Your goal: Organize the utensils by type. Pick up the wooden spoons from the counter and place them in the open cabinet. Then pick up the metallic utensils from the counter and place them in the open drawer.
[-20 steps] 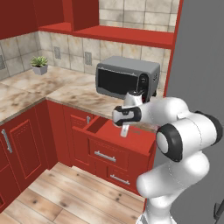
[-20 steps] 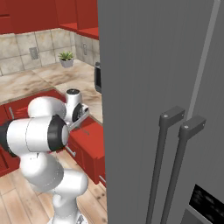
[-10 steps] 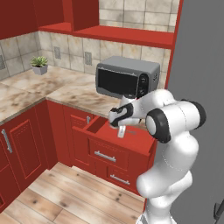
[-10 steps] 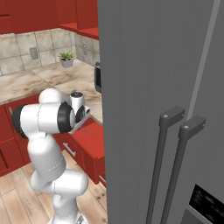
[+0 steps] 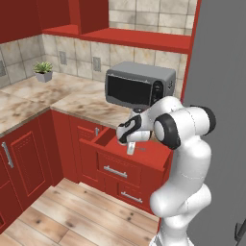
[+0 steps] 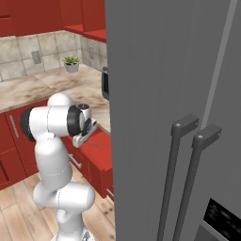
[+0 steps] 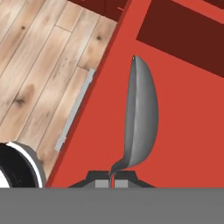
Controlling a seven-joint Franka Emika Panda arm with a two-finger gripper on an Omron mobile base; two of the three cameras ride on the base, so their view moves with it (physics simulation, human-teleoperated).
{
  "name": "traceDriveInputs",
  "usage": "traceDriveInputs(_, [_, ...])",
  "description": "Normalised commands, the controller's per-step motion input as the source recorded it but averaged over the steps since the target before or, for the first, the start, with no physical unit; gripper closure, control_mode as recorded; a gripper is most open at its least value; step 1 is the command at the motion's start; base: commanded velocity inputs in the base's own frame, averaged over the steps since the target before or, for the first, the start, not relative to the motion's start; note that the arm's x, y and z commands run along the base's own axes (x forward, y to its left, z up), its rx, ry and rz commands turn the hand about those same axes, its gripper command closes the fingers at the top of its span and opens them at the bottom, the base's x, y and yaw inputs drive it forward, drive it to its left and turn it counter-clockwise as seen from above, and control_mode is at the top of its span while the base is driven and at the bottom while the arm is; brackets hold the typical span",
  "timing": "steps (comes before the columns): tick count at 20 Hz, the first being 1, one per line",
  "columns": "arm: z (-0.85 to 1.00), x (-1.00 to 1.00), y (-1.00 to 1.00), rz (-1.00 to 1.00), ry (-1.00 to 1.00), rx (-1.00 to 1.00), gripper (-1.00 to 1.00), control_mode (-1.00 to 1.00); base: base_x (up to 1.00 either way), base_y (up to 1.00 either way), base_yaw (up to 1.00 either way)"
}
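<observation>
The gripper [image 7: 112, 174] is clamped tight on the thin handle of the silver spoon [image 7: 140, 120], one of the metal utensils, with its two dark fingertips [image 7: 99, 176] pressed together at the base of the handle. In the hand view the spoon's grey bowl points away from the fingers and hangs over the plain red inside of the open drawer [image 7: 183, 131]. The drawer's silver bar handle [image 7: 74, 109] runs along its front edge, with the pale wooden floor [image 7: 35, 65] beyond it.

In the left base view the gripper [image 5: 130, 150] hangs just above the open drawer [image 5: 126, 149], which is pulled out from the red base units below the counter [image 5: 81, 103], and the spoon [image 5: 131, 149] shows as a thin grey shape pointing right from the hand. A grey microwave [image 5: 139, 86] stands on the counter directly behind the arm, and a small potted plant [image 5: 44, 71] sits well apart in the far corner. In the right base view a tall grey fridge [image 6: 174, 94] with two dark handles covers the right side, and the arm bends over the drawer [image 6: 99, 146] beside it
</observation>
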Motion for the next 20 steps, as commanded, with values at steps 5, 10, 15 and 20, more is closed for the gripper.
traceDriveInputs(5, [-0.37,0.09,0.1,0.0,0.0,0.0,1.0,-1.0,0.0,0.0,0.0])
traceDriveInputs(10, [-0.37,0.03,0.06,0.0,-0.01,0.0,1.0,-1.0,0.0,0.0,0.0])
traceDriveInputs(15, [-0.39,0.0,0.15,0.0,0.0,0.0,1.0,-1.0,0.0,0.0,0.0])
traceDriveInputs(20, [-0.3,0.0,0.14,0.0,0.0,0.0,1.0,-1.0,0.0,0.0,0.0])
